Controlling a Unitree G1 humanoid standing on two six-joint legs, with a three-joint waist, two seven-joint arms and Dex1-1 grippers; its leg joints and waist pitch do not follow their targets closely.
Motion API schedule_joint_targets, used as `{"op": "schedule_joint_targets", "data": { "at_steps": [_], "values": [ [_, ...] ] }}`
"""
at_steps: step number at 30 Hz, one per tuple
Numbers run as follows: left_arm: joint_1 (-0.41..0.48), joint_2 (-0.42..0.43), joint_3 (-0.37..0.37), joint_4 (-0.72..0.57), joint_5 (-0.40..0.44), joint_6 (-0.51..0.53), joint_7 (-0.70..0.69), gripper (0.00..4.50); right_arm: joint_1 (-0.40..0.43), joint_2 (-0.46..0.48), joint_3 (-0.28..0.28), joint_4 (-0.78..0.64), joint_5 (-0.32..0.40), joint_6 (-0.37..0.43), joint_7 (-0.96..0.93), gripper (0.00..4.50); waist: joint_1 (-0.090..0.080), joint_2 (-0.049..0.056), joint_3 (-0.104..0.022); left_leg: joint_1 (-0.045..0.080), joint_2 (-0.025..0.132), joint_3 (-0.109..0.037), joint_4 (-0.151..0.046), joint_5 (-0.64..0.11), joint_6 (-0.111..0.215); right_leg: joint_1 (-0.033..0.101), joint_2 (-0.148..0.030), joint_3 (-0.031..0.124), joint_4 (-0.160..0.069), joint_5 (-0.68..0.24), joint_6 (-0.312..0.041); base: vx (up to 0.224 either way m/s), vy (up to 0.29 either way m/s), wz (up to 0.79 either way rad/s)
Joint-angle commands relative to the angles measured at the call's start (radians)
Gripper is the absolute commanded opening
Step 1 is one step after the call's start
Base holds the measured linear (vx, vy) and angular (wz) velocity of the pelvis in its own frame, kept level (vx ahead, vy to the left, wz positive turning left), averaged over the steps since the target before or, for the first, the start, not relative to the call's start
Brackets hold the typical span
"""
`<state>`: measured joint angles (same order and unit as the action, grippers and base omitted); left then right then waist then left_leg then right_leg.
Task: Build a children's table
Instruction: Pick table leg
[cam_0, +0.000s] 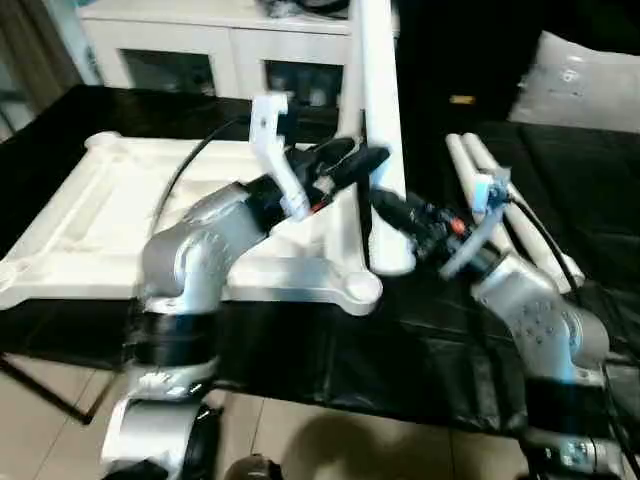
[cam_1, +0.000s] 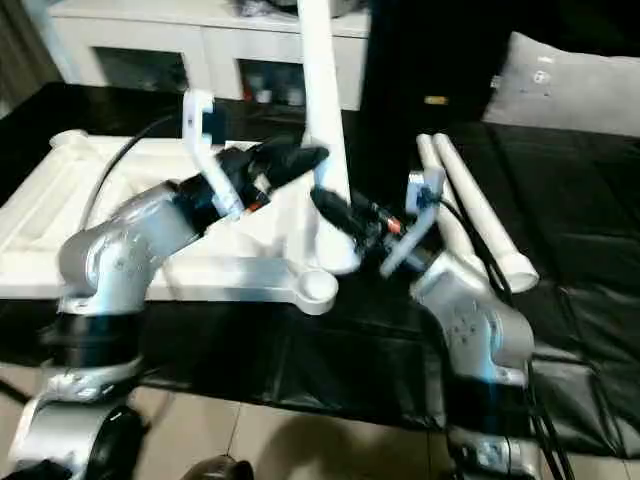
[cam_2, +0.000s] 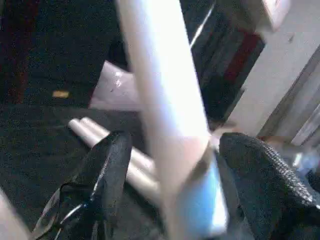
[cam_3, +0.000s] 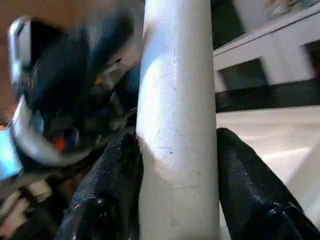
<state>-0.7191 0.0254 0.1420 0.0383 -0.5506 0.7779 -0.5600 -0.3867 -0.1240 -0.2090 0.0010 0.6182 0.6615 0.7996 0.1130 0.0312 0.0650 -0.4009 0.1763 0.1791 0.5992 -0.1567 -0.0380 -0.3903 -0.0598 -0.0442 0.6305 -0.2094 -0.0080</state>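
Observation:
The children's table top (cam_0: 90, 220) lies upside down on the black cover, ribs up, with a round corner socket (cam_0: 358, 290) at its front right. One white leg (cam_0: 378, 80) stands upright, its lower end just behind that socket. My right gripper (cam_3: 176, 136) is shut on the leg low down, both fingers pressed to it. My left gripper (cam_2: 175, 140) straddles the leg a little higher, open, with a slim gap at each finger. Two more legs (cam_1: 470, 200) lie side by side to the right.
The black-covered work surface (cam_0: 330, 360) ends close in front of the table top, with tiled floor below. A white cabinet (cam_0: 200, 50) stands behind, and a grey cushion (cam_0: 585, 80) lies at the back right.

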Motion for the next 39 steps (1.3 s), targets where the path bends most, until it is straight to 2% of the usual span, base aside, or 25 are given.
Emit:
{"op": "schedule_joint_targets", "data": {
  "at_steps": [1, 6, 11, 12, 13, 14, 15, 16, 17, 19, 20, 22, 23, 24, 26, 27, 31, 33, 34, 36, 39],
  "values": [
    [-0.013, -0.002, 0.007, 0.0, -0.017, 0.026, 0.017, 3.64, 0.001, -0.012, 0.012, -0.04, 0.024, 0.001, 0.019, 1.89, 0.003, -0.008, -0.078, 0.023, 0.045, -0.02, -0.061, -0.16, 0.03, 0.043, -0.078, 0.038, -0.084, -0.148, -0.201, 0.0, 0.0, 0.0],
    [-0.011, -0.003, 0.001, -0.003, -0.025, 0.037, 0.026, 3.64, 0.009, -0.016, 0.026, -0.054, 0.03, -0.003, 0.029, 1.89, 0.005, -0.006, -0.078, 0.024, 0.047, -0.022, -0.063, -0.162, 0.021, 0.042, -0.08, 0.039, -0.086, -0.164, -0.18, 0.0, 0.0, 0.0],
    [0.007, -0.006, -0.001, -0.021, -0.053, 0.017, 0.004, 3.64, 0.034, -0.022, 0.052, -0.069, 0.045, -0.001, 0.051, 1.89, 0.006, -0.006, -0.078, 0.022, 0.045, -0.022, -0.062, -0.159, 0.023, 0.043, -0.081, 0.039, -0.087, -0.157, -0.182, 0.0, 0.0, 0.0],
    [0.008, -0.007, 0.001, -0.022, -0.056, 0.017, 0.004, 3.29, 0.036, -0.023, 0.056, -0.068, 0.04, -0.007, 0.049, 1.89, 0.005, -0.006, -0.077, 0.021, 0.046, -0.023, -0.064, -0.161, 0.022, 0.043, -0.08, 0.038, -0.087, -0.158, -0.182, 0.0, 0.0, 0.0],
    [0.008, -0.006, 0.001, -0.022, -0.056, 0.016, 0.004, 3.29, 0.036, -0.023, 0.056, -0.068, 0.039, -0.008, 0.048, 1.89, 0.004, -0.006, -0.078, 0.022, 0.046, -0.022, -0.064, -0.163, 0.022, 0.042, -0.079, 0.038, -0.087, -0.16, -0.181, 0.0, 0.0, 0.0],
    [0.012, -0.003, -0.001, -0.023, -0.047, 0.015, 0.009, 3.08, 0.039, -0.026, 0.072, -0.062, 0.0, -0.045, 0.034, 1.89, 0.004, -0.005, -0.076, 0.023, 0.047, -0.023, -0.065, -0.174, 0.019, 0.041, -0.08, 0.038, -0.089, -0.175, -0.177, 0.0, 0.0, 0.0],
    [0.012, -0.003, -0.001, -0.023, -0.045, 0.016, 0.01, 3.08, 0.039, -0.028, 0.076, -0.061, -0.009, -0.054, 0.031, 1.89, 0.003, -0.005, -0.076, 0.023, 0.046, -0.023, -0.066, -0.184, 0.013, 0.041, -0.081, 0.038, -0.09, -0.194, -0.172, 0.0, 0.0, 0.0],
    [0.016, 0.002, -0.01, -0.025, -0.027, 0.01, 0.02, 3.08, 0.039, -0.03, 0.102, -0.049, -0.074, -0.115, 0.004, 1.89, 0.004, 0.0, -0.076, 0.024, 0.048, -0.024, -0.066, -0.188, 0.008, 0.04, -0.082, 0.039, -0.091, -0.2, -0.17, 0.0, 0.0, 0.0],
    [0.018, 0.005, -0.016, -0.026, -0.015, 0.005, 0.026, 2.94, 0.038, -0.03, 0.117, -0.042, -0.111, -0.148, -0.012, 1.89, 0.002, -0.003, -0.075, 0.024, 0.048, -0.024, -0.067, -0.194, -0.005, 0.037, -0.08, 0.039, -0.093, -0.21, -0.158, 0.0, 0.0, 0.0],
    [0.022, 0.007, -0.03, -0.023, 0.021, -0.018, 0.059, 2.94, 0.035, -0.02, 0.151, -0.024, -0.193, -0.23, -0.055, 1.89, 0.0, -0.001, -0.075, 0.023, 0.048, -0.026, -0.068, -0.198, -0.014, 0.038, -0.081, 0.04, -0.091, -0.206, -0.15, 0.0, 0.0, 0.0],
    [0.027, 0.004, -0.048, -0.019, 0.063, -0.061, 0.107, 2.94, 0.034, -0.005, 0.18, -0.009, -0.26, -0.308, -0.099, 1.89, -0.001, -0.001, -0.076, 0.023, 0.049, -0.027, -0.069, -0.197, -0.016, 0.037, -0.081, 0.041, -0.091, -0.195, -0.147, 0.0, 0.0, 0.0],
    [0.028, -0.013, -0.049, -0.016, 0.092, -0.098, 0.155, 2.94, 0.032, 0.016, 0.187, 0.006, -0.287, -0.348, -0.133, 1.89, -0.005, -0.002, -0.075, 0.023, 0.047, -0.025, -0.069, -0.202, -0.014, 0.036, -0.079, 0.041, -0.092, -0.194, -0.148, 0.0, 0.0, 0.0],
    [0.031, -0.019, -0.064, -0.014, 0.124, -0.124, 0.182, 2.94, 0.027, 0.031, 0.191, 0.026, -0.325, -0.406, -0.175, 1.89, -0.005, -0.005, -0.076, 0.023, 0.05, -0.026, -0.069, -0.206, -0.012, 0.037, -0.082, 0.041, -0.092, -0.185, -0.152, 0.0, 0.0, 0.0],
    [0.033, -0.02, -0.075, -0.013, 0.142, -0.136, 0.192, 2.94, 0.025, 0.036, 0.195, 0.038, -0.346, -0.437, -0.196, 1.89, -0.005, -0.002, -0.077, 0.024, 0.049, -0.026, -0.069, -0.203, -0.01, 0.037, -0.08, 0.041, -0.09, -0.177, -0.154, 0.0, 0.0, 0.0],
    [0.049, -0.011, -0.135, -0.009, 0.221, -0.218, 0.202, 2.94, 0.022, 0.049, 0.209, 0.067, -0.394, -0.512, -0.24, 1.89, -0.005, -0.006, -0.076, 0.023, 0.049, -0.026, -0.07, -0.199, -0.002, 0.038, -0.079, 0.041, -0.092, -0.169, -0.15, 0.0, 0.0, 0.0],
    [0.061, -0.019, -0.166, -0.004, 0.266, -0.279, 0.219, 2.6, 0.025, 0.055, 0.232, 0.083, -0.432, -0.572, -0.26, 1.89, -0.005, -0.003, -0.077, 0.022, 0.051, -0.027, -0.07, -0.195, -0.001, 0.038, -0.08, 0.041, -0.09, -0.159, -0.142, 0.0, 0.0, 0.0],
    [0.067, -0.044, -0.178, 0.009, 0.299, -0.339, 0.262, 2.38, 0.028, 0.069, 0.26, 0.109, -0.481, -0.66, -0.283, 1.89, -0.008, -0.004, -0.077, 0.022, 0.051, -0.024, -0.069, -0.194, 0.01, 0.039, -0.079, 0.042, -0.087, -0.113, -0.16, 0.0, 0.0, 0.0],
    [0.07, -0.046, -0.193, 0.018, 0.315, -0.353, 0.274, 2.21, 0.027, 0.078, 0.264, 0.127, -0.499, -0.695, -0.298, 1.89, -0.009, -0.004, -0.076, 0.02, 0.049, -0.024, -0.069, -0.2, 0.013, 0.04, -0.079, 0.042, -0.086, -0.121, -0.163, 0.0, 0.0, 0.0],
    [0.072, -0.044, -0.201, 0.022, 0.324, -0.359, 0.274, 2.19, 0.025, 0.076, 0.268, 0.135, -0.509, -0.715, -0.304, 1.89, -0.01, -0.001, -0.076, 0.022, 0.049, -0.025, -0.069, -0.21, 0.015, 0.039, -0.079, 0.042, -0.087, -0.132, -0.164, 0.0, 0.0, 0.0],
    [0.074, -0.042, -0.208, 0.026, 0.332, -0.365, 0.274, 2.12, 0.023, 0.075, 0.271, 0.142, -0.518, -0.734, -0.309, 1.89, -0.012, -0.003, -0.076, 0.021, 0.049, -0.024, -0.069, -0.212, 0.015, 0.04, -0.078, 0.042, -0.088, -0.132, -0.163, 0.0, 0.0, 0.0],
    [0.083, -0.072, -0.181, 0.035, 0.301, -0.366, 0.28, 2.09, 0.021, 0.072, 0.277, 0.17, -0.531, -0.774, -0.318, 1.89, -0.019, -0.003, -0.075, 0.019, 0.048, -0.024, -0.068, -0.211, 0.02, 0.042, -0.077, 0.041, -0.086, -0.116, -0.176, 0.0, 0.0, 0.0]
  ]
}}
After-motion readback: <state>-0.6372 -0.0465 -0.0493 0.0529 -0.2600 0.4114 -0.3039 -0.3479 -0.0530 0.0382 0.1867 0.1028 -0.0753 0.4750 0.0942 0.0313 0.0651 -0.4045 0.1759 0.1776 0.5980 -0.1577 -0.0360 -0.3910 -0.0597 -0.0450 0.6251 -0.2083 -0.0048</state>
